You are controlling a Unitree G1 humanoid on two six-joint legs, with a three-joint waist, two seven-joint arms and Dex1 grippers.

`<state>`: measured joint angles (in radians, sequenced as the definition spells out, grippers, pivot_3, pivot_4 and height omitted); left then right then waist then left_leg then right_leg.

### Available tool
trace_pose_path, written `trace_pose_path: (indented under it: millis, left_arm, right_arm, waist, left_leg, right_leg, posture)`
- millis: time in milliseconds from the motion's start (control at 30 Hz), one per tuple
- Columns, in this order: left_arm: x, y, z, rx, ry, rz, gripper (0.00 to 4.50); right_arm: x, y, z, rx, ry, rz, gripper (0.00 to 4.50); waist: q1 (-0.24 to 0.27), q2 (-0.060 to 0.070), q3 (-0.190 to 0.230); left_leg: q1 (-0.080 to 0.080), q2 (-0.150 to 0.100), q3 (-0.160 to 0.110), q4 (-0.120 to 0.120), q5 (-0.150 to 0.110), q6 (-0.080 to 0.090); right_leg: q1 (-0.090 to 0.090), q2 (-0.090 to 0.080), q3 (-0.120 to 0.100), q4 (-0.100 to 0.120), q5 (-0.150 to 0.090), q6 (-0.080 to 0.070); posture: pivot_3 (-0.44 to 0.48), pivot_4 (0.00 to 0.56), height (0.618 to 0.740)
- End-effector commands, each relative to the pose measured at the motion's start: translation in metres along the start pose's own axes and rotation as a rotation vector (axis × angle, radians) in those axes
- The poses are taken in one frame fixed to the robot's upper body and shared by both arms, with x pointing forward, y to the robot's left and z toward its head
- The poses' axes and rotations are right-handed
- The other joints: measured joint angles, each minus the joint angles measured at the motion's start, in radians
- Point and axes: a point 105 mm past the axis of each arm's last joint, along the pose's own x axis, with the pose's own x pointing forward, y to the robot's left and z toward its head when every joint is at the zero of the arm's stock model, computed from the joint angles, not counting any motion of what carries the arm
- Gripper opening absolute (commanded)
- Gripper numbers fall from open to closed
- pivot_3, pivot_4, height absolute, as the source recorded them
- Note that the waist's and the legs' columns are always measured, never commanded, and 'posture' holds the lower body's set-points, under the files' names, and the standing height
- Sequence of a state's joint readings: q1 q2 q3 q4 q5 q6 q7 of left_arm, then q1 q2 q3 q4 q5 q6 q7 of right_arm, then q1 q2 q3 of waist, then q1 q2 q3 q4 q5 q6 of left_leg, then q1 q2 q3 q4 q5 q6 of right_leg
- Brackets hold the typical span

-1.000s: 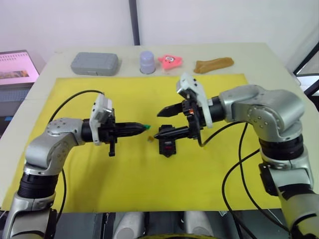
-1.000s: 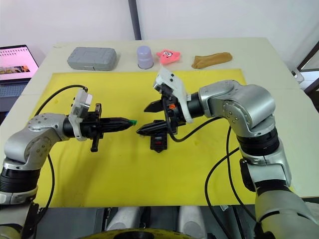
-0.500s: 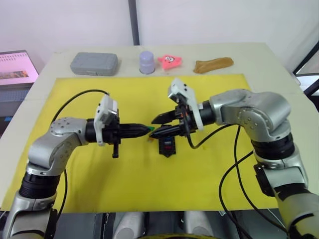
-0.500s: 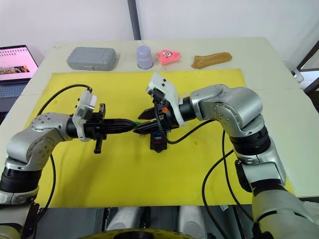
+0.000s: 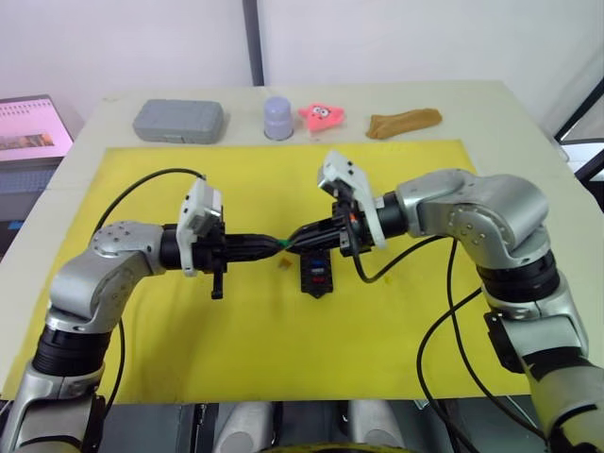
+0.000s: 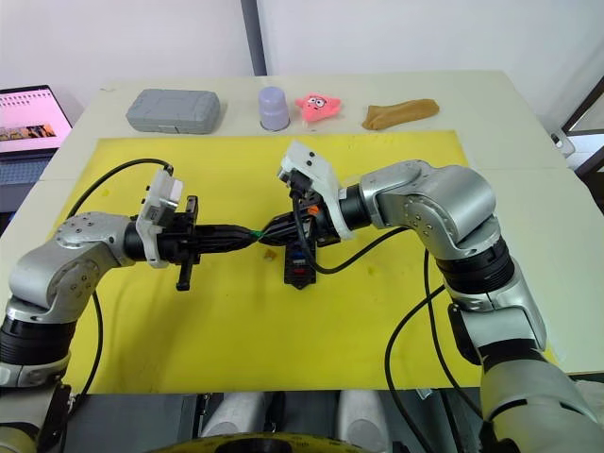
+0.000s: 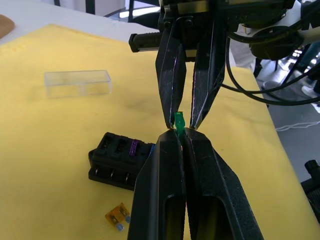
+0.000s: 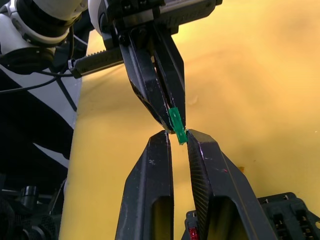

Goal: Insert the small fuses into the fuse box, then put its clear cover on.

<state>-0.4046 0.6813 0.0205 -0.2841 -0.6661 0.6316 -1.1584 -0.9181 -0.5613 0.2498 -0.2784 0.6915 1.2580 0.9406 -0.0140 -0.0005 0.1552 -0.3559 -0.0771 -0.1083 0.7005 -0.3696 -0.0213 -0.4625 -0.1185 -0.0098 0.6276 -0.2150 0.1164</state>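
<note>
Meeting tip to tip above the fuse box (image 5: 316,273), the left gripper (image 7: 178,131) pinches a green fuse (image 7: 179,120) while the right gripper (image 8: 178,134), slightly spread, brackets its end.

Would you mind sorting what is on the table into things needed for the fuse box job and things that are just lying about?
Part of the job:
- green fuse, pinched by the left gripper, with the right gripper at it
- orange fuse on the mat
- black fuse box
- clear cover

Just lying about:
- grey case
- lilac cup
- pink toy
- brown cloth
- laptop
</note>
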Motion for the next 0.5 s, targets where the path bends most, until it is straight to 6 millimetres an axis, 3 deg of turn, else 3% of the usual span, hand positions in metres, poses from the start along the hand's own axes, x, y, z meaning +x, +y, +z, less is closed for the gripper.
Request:
trace_pose_path:
  millis: [33,367,433,500]
  left_arm:
    - [0.0,-0.0028,0.0115,0.045,-0.018,-0.014,0.0]
    - [-0.0001,-0.0046,0.0114,0.039,-0.013,-0.026,0.0]
    - [-0.0004,-0.0045,0.0111,0.038,-0.013,-0.026,0.0]
    - [-0.0005,-0.0046,0.0109,0.038,-0.013,-0.025,0.0]
  right_arm:
    - [-0.0028,0.0066,0.012,-0.066,-0.017,0.015,0.52]
    - [-0.002,0.0055,0.0168,-0.08,-0.023,0.022,0.52]
    - [-0.0018,0.0054,0.0176,-0.083,-0.023,0.025,0.02]
    - [-0.0017,0.0052,0.0175,-0.086,-0.02,0.026,0.02]
  waist:
    - [0.0,0.0,0.0]
    - [-0.001,0.0,0.0]
    - [0.0,0.0,0.0]
    - [0.0,0.0,0.0]
  left_leg:
    - [0.0,0.0,0.0,0.0,0.0,0.0]
    - [0.0,0.0,0.0,0.0,0.0,0.0]
    - [0.0,0.0,0.0,0.0,0.0,0.0]
    - [0.0,0.0,0.0,0.0,0.0,0.0]
  right_leg:
    - [0.0,0.0,0.0,0.0,0.0,0.0]
    - [0.0,0.0,0.0,0.0,0.0,0.0]
    - [0.0,0.0,0.0,0.0,0.0,0.0]
    - [0.0,0.0,0.0,0.0,0.0,0.0]
  posture:
    - [0.0,0.15,0.74]
    - [0.0,0.15,0.74]
    - [0.0,0.15,0.74]
    - [0.0,0.15,0.74]
